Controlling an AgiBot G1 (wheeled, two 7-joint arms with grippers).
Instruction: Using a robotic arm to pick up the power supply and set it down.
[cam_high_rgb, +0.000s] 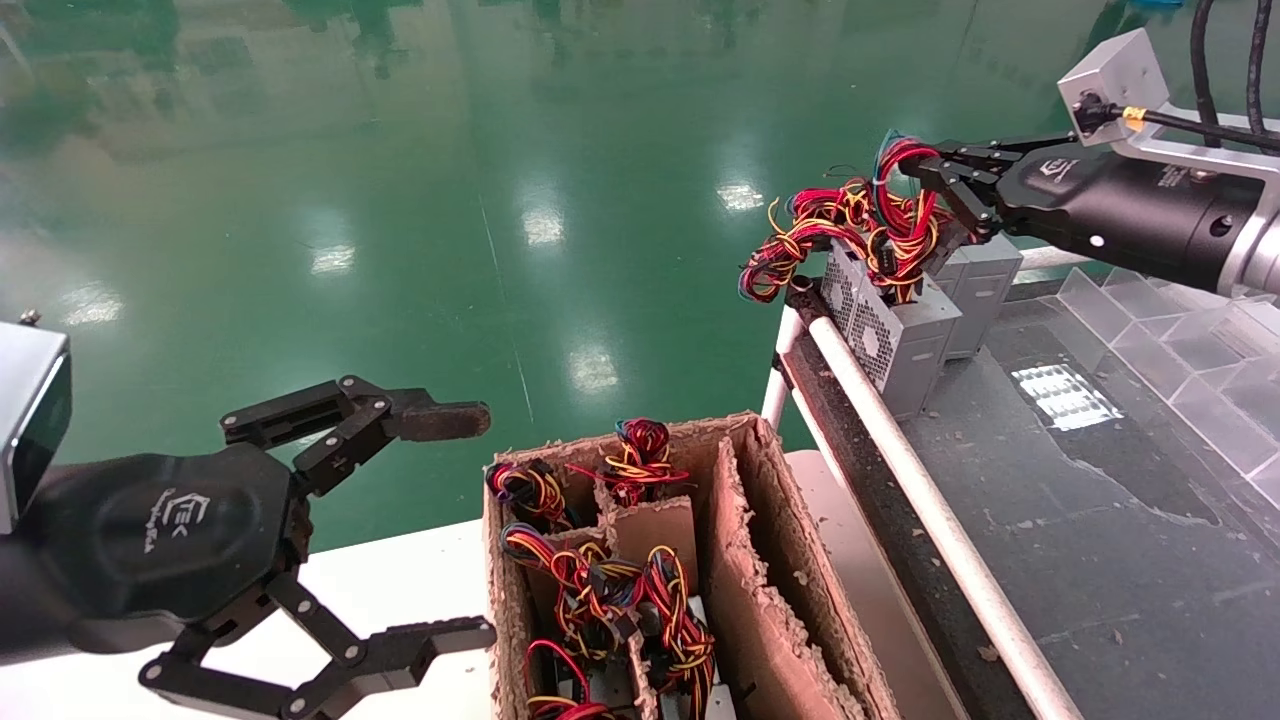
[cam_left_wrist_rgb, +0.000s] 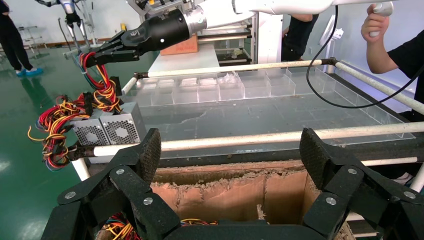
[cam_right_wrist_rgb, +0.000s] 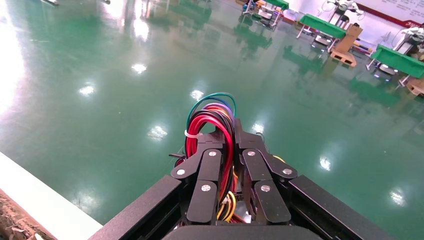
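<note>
Holding the wire bundle (cam_high_rgb: 880, 215) pinched between its fingers, my right gripper (cam_high_rgb: 925, 172) sits just above the power supply (cam_high_rgb: 890, 325), which seems to rest upright at the tray's (cam_high_rgb: 1150, 520) far-left corner. My left gripper (cam_high_rgb: 440, 525) hangs wide open beside the carton (cam_high_rgb: 740, 560), well apart.

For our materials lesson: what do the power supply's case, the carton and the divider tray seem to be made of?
Power supply, its wire bundle pinched by the right gripper: likely sheet metal, matte grey with punched vents. Carton: brown corrugated cardboard, with frayed, fuzzy edges. Divider tray: clear, glossy plastic, see-through with glare.
</note>
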